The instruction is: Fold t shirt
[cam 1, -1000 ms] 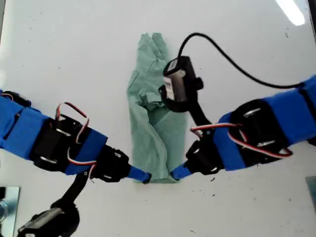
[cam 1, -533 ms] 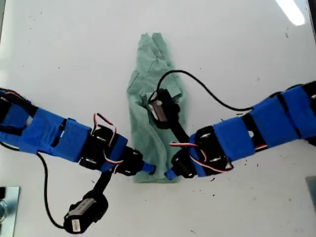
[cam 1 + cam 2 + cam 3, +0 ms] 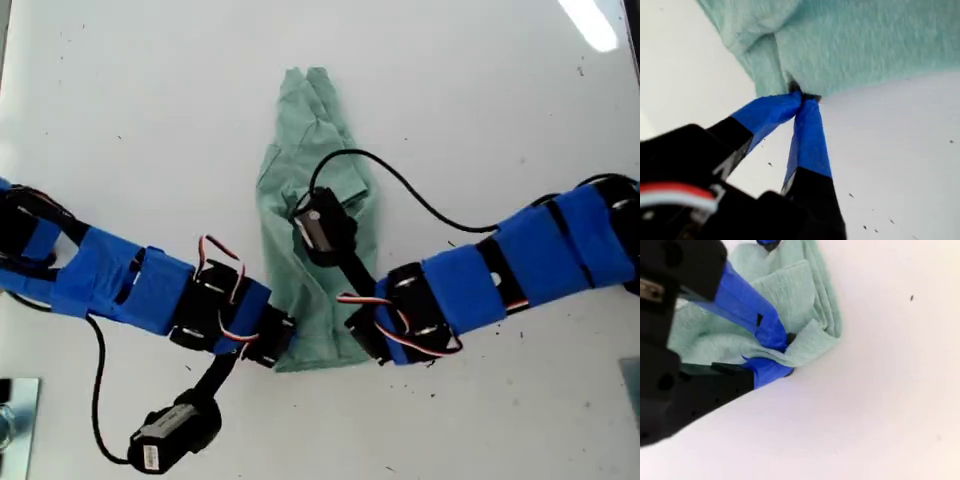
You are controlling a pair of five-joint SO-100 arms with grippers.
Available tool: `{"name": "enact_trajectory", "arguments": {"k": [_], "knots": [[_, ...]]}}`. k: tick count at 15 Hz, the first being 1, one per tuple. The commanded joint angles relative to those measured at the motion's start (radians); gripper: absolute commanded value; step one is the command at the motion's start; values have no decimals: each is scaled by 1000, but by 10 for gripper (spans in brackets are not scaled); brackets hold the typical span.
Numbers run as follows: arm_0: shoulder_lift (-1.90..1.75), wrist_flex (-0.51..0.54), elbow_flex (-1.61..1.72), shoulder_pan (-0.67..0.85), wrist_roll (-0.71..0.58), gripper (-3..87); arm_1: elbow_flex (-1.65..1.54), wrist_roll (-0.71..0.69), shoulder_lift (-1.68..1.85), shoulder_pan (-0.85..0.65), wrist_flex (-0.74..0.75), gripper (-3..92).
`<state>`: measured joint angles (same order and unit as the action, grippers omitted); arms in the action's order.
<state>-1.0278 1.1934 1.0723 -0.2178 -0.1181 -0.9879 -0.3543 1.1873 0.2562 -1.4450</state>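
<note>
Sage-green t shirt (image 3: 315, 200) (plain), white table (image 3: 500, 120)

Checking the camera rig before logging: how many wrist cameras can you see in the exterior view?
2. One camera sits over the t shirt; the other camera hangs toward the exterior view's lower left.

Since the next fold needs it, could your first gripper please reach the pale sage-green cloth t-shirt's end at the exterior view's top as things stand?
Probably yes: my first gripper is shut on the t-shirt at its edge. Nothing lies on that end, so carrying the edge over looks possible.
</note>
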Motion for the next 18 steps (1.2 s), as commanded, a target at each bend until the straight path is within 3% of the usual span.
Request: {"name": "enact_trajectory", "arguments": {"k": [1, 3, 9, 11, 15, 18], "knots": [[-15, 3, -123, -61, -92, -3, 123, -94, 71, 46, -8, -4], [-46, -6, -163, -84, -114, -3, 135, -135, 140, 84, 17, -4], [-3, -6, -161, -72, -97, -3, 77, -91, 164, 86, 14, -5], [0, -5, -161, -69, -97, -3, 75, -87, 239, 61, -5, 323], [15, 2, -160, -67, -97, -3, 80, 14, 433, 26, -196, 306], [21, 12, -158, -64, -94, -3, 54, 103, 394, 41, -153, 366]]}}
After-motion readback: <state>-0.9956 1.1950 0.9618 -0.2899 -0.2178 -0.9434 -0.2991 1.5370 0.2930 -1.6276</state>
